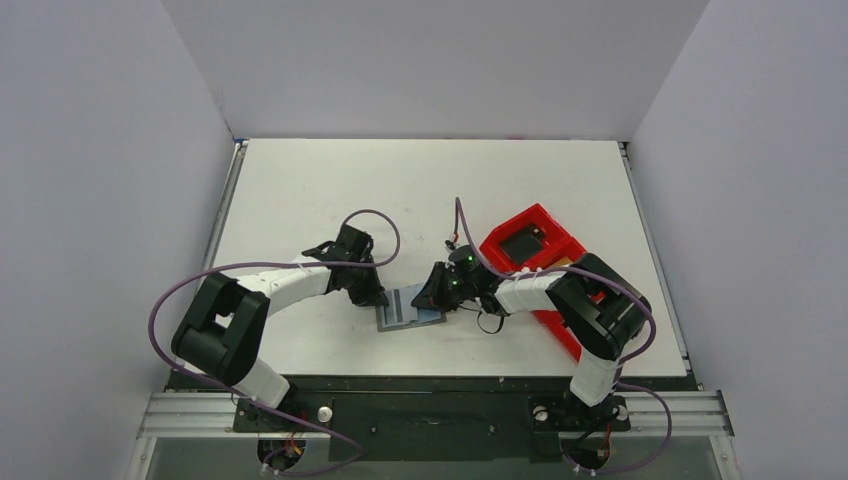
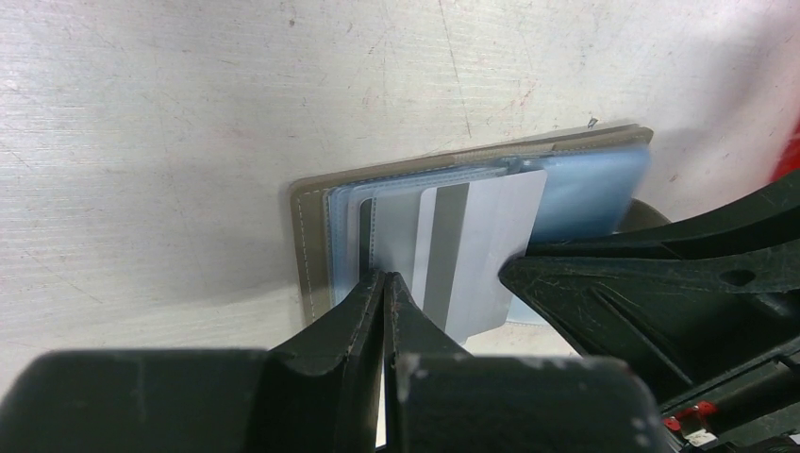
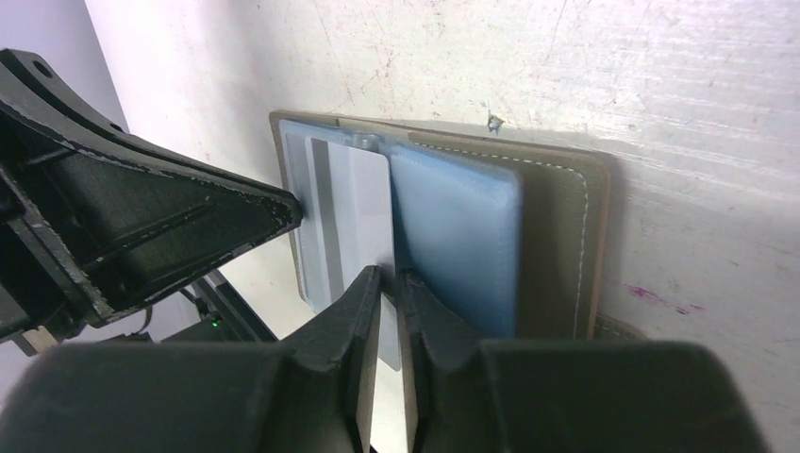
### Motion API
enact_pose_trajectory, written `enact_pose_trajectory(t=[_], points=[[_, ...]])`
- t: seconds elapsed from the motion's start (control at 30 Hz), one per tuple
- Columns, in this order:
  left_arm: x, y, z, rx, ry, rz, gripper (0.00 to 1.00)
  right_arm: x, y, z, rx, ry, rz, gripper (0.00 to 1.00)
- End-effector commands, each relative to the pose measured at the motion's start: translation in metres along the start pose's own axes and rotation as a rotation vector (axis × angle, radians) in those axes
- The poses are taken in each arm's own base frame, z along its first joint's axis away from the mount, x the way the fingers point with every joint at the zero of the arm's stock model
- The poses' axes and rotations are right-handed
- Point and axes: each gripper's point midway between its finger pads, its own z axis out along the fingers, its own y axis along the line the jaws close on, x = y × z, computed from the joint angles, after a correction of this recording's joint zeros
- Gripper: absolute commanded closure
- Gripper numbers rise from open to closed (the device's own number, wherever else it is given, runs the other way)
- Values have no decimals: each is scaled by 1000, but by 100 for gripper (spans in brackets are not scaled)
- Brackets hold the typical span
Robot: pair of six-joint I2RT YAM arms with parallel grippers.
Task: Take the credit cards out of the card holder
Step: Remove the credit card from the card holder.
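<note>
Two hands meet at the card holder (image 1: pixel 408 312), which lies opened flat on the table (image 1: pixel 330 190) between the arms, close to the near edge. Its taupe-grey outside faces down, and a stitched border of it shows around the blue-grey pockets.

The left hand (image 2: pixel 387 283) is clenched, its fingers pressed together with nothing between them. Its tips bear down on the clear pockets of the half nearer the left arm. The right hand (image 3: pixel 385 278) sits at the opposite side, its fingers drawn to a thin slit. It is grasping the edge of one credit card (image 3: pixel 344 203).

That card shows a white face with a grey stripe along it. It lies over the pockets of the left-arm half. In the left wrist view one end of it pokes past the holder's edge. A stack of blue pockets covers the other half, slightly raised. Whether more cards sit inside the pockets cannot be told.

A red tray (image 1: pixel 500 236) stands on the table to the right, near the holder but apart from it. The right arm partly hides the tray, and a black block (image 1: pixel 522 243) lies in its far compartment
</note>
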Motion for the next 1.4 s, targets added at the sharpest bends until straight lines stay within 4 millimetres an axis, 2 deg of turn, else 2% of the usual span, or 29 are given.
enact_pose_trajectory(t=[0.0,0.03,0.1,0.23,0.47,0.57,0.67,0.87,1.13,1.37], points=[[10,42,9,-159,11,3,100,-9,6,-4,-28,-36,-10,85],[10,41,9,-157,10,4,100,-8,7,-3,-32,-31,-11,80],[10,41,9,-156,10,4,100,-7,7,0,-35,-20,-10,76],[8,39,9,-153,9,5,100,-3,8,7,-43,-3,-4,74],[9,39,9,-152,11,6,100,2,7,16,-50,13,10,76],[8,39,8,-154,9,4,100,3,5,16,-47,12,16,82],[7,39,8,-157,4,3,100,1,2,12,-38,1,17,92],[8,40,7,-163,5,3,100,-8,-5,0,-12,-31,11,99],[9,43,6,-168,7,3,100,-20,-20,-22,54,-72,-9,100],[6,37,5,-148,-2,12,100,-29,-14,-37,67,-102,-44,100]])
